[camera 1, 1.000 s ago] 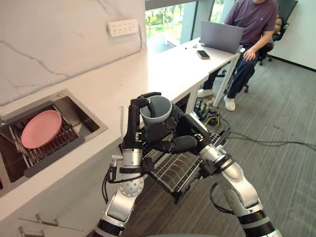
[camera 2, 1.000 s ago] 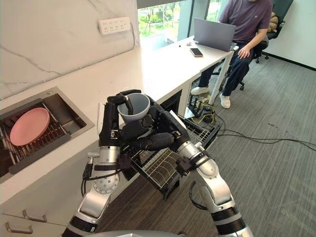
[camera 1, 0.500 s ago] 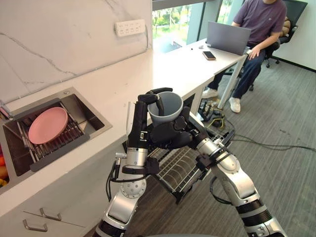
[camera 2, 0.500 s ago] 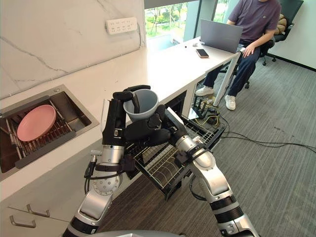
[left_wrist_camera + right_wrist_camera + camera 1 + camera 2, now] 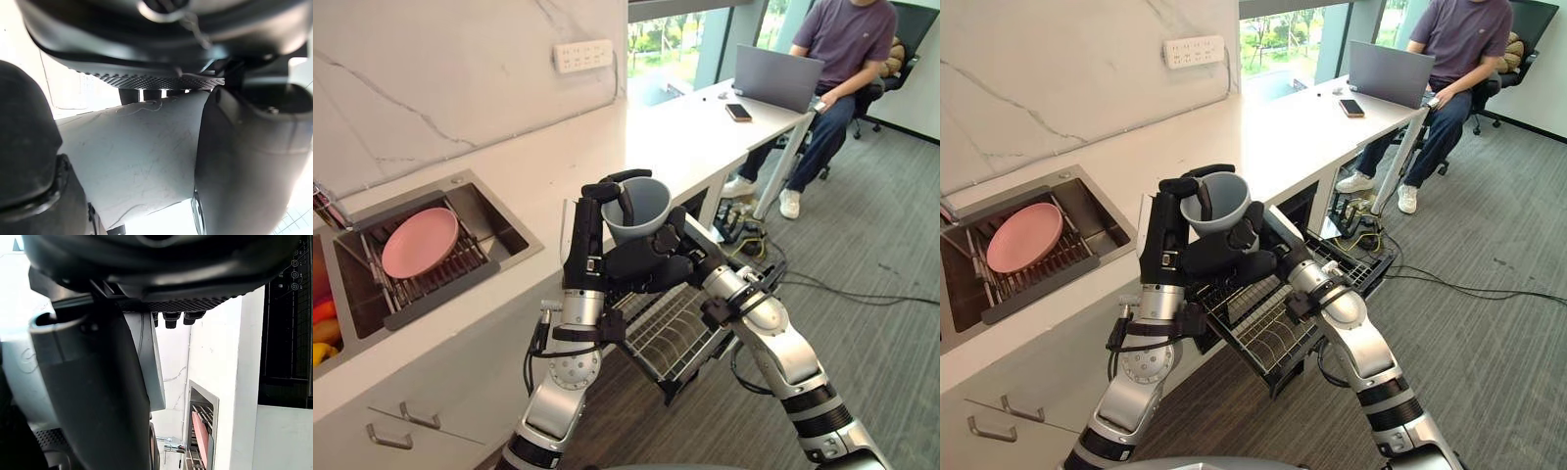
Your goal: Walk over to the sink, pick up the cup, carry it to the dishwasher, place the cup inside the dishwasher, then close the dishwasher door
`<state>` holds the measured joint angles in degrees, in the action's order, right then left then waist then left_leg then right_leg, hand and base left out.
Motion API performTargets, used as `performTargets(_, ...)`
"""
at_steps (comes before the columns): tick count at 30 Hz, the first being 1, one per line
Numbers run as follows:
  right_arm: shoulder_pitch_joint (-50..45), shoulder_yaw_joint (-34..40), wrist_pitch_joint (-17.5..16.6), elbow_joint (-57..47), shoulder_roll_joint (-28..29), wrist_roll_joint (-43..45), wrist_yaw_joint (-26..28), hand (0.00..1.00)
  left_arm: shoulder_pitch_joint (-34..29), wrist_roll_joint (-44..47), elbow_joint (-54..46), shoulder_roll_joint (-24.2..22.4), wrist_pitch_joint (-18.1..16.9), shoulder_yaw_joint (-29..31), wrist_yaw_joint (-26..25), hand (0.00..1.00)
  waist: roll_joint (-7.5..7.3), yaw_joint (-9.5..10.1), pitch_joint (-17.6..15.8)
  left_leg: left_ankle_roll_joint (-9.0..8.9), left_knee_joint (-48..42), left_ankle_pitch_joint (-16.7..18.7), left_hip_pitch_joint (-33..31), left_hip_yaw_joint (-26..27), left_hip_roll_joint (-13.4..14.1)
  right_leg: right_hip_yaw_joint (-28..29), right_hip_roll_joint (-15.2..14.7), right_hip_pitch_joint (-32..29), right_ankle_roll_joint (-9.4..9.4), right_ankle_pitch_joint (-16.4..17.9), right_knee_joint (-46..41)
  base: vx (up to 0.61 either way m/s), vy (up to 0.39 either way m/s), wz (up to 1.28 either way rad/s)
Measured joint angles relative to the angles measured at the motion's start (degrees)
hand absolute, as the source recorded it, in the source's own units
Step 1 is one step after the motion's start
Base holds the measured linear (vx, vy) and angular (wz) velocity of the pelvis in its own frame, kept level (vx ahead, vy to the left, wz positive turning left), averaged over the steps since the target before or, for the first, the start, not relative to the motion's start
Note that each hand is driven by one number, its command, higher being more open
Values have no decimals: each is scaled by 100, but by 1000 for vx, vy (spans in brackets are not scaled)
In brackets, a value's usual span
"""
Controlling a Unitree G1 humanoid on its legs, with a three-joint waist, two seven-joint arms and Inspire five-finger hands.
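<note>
A: What is being shown to the left of the cup [image 5: 641, 201]?

B: Well to the left of the cup, a sink [image 5: 514, 257] is being shown, set into the counter [image 5: 558, 157]. A pink plate [image 5: 419, 242] is being carried on the dark rack inside it.

A: How is the cup being held?

B: It is being held upright in the air by one hand. On the cup's left side it is being gripped by the left robot hand [image 5: 587, 235], with fingers being hooked over the rim.

A: And on the cup's right?

B: The right robot hand is being held open beside the cup's lower body, not yet clasping it.

A: What is being seen beneath the cup?

B: A pulled-out wire dishwasher rack [image 5: 671, 333] is being shown just below it. Far to the right of the cup and beyond it, a laptop [image 5: 778, 76] is being faced by a seated person [image 5: 847, 39].
</note>
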<state>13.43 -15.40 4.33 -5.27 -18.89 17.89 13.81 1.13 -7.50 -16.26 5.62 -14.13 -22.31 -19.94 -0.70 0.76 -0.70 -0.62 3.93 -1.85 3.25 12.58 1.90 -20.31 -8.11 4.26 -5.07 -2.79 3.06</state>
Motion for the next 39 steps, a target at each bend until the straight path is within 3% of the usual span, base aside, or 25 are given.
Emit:
performTargets(7,121,-105,71,32,-58,2,-76,100,0,92,3,53,-4,3,-1,0,0,6,0,-1,0,-11,-38,-42,4,-36,0,-11,0,0,0,-8,-5,3)
performTargets(8,168,-153,104,57,-87,12,-108,0,0,117,13,80,-4,3,-2,0,0,7,0,-2,0,-12,-41,-46,7,-38,0,-11,0,0,0,0,0,0)
performTargets(18,177,-429,194,173,-72,571,-457,0,-72,202,52,299,-31,4,-25,0,4,9,-18,-15,0,-27,-77,-84,16,-54,1,-26,0,0,0,-8,-3,2)
performTargets(36,177,-542,227,185,112,556,-644,0,-204,251,73,484,-214,2,-198,0,10,-11,-169,-16,0,-26,-92,-82,20,-43,1,-47,-2,1,-3,0,0,0)
performTargets(37,177,-542,226,185,115,554,-648,0,-205,274,72,486,-215,2,-199,100,7,-11,-201,-16,-1,-26,-89,-82,20,-42,1,-44,-2,1,-5,0,0,0)
performTargets(39,177,-559,227,187,116,545,-680,0,-224,324,73,488,-225,-1,-201,100,9,-12,-242,-17,-1,-26,-89,-82,20,-42,0,-45,-2,1,-8,0,0,0)
